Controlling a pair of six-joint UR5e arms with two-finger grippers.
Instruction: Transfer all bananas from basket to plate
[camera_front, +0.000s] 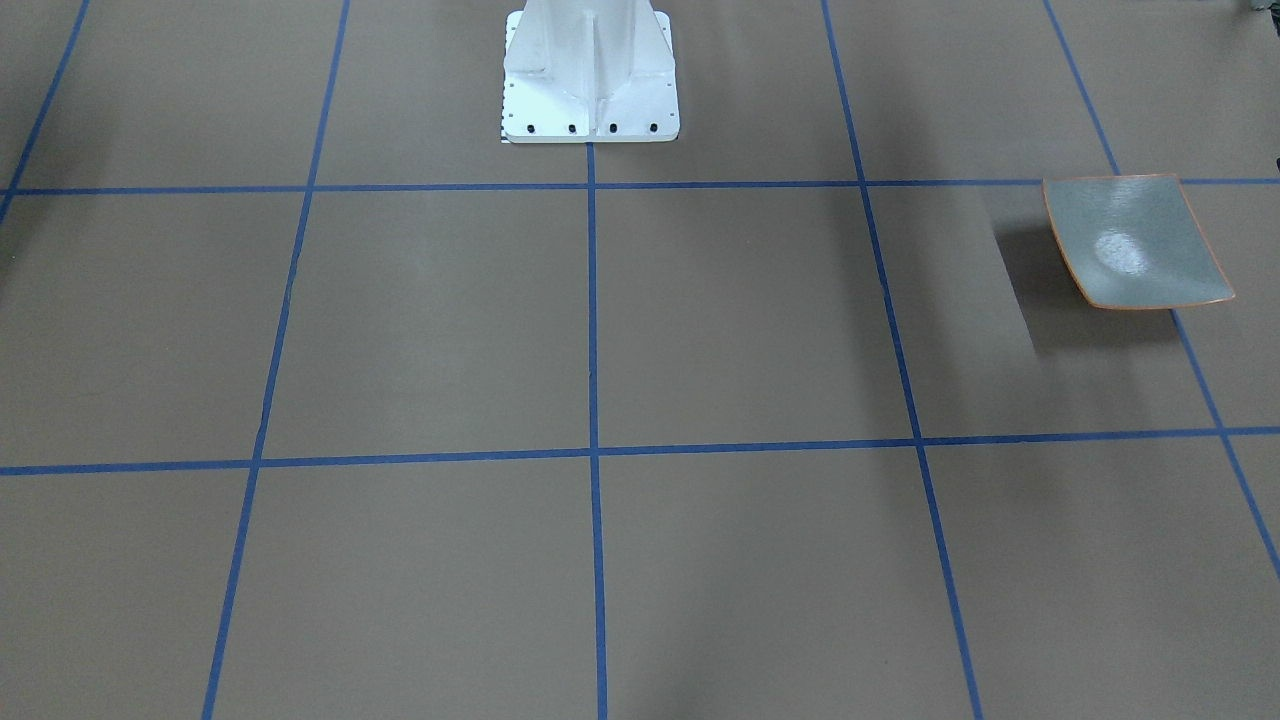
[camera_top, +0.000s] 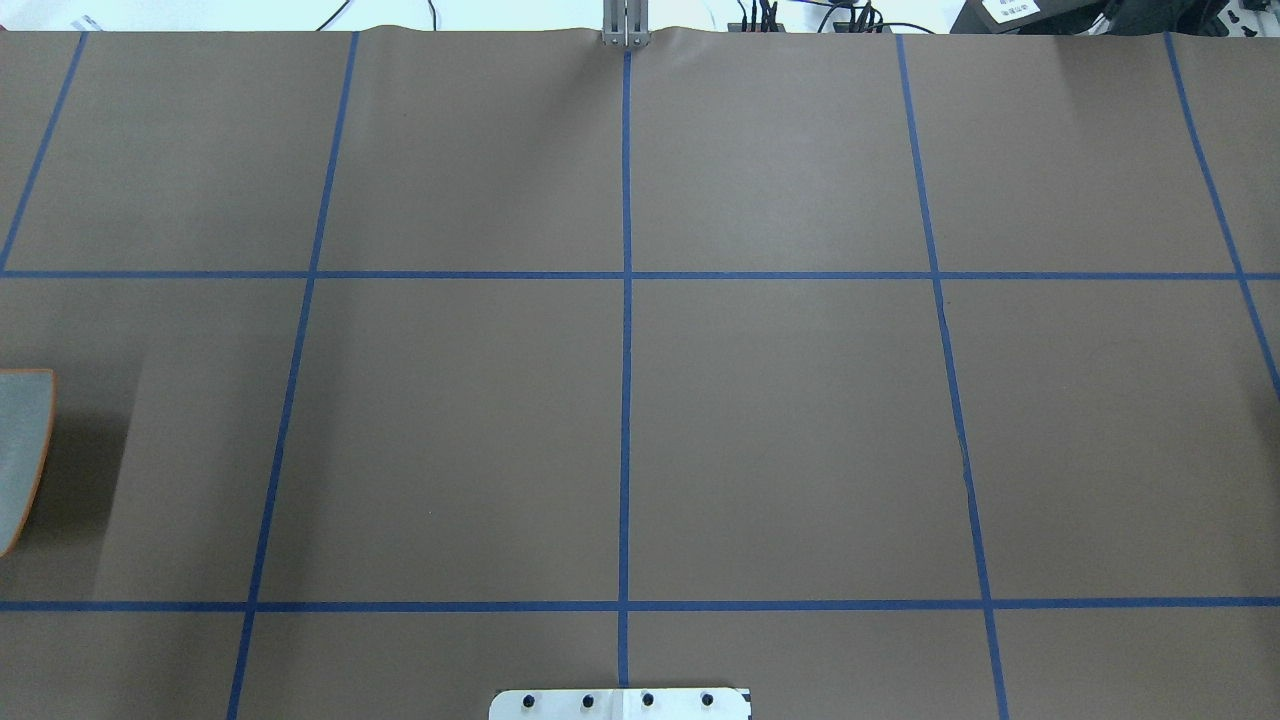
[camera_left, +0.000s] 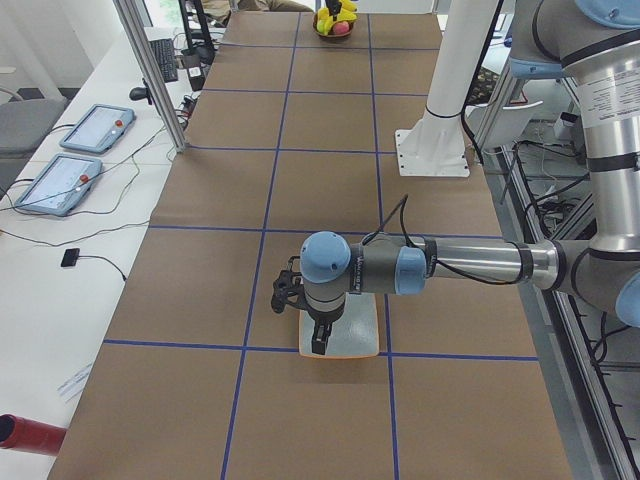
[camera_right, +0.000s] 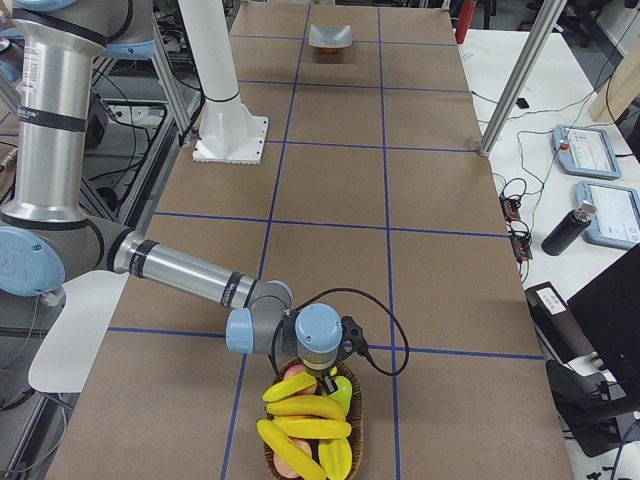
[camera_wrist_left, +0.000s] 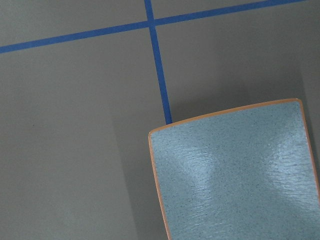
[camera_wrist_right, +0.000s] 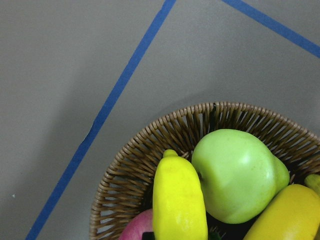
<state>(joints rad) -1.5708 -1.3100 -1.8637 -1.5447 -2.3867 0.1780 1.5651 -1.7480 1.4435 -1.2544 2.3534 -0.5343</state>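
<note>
1. Front-facing view: the plate (camera_front: 1135, 240) lies bare on the brown surface (camera_front: 700, 350), well off to the robot's left of its white base (camera_front: 590, 90). No hand shows here.
2. Overhead view: only one edge of the plate (camera_top: 20, 450) shows, at the frame's left border.
3. Left side view: the left hand (camera_left: 318, 340) hangs pointing down over the plate (camera_left: 358, 335); whether it is spread or pressed together cannot be told. The bananas (camera_left: 335, 12) sit in the basket (camera_left: 335, 30) at the surface's far end.
4. Right side view: the right hand (camera_right: 325, 385) points down over the heaped bananas (camera_right: 305, 420) in the basket (camera_right: 357, 415); its state cannot be told.
5. Left wrist view: the plate (camera_wrist_left: 235, 170) lies bare beside crossing blue tape lines (camera_wrist_left: 157, 65).
6. Right wrist view: a banana (camera_wrist_right: 179, 200) lies against a green fruit (camera_wrist_right: 235, 175) and a pink fruit (camera_wrist_right: 137, 227) in the basket (camera_wrist_right: 145, 150).
</note>
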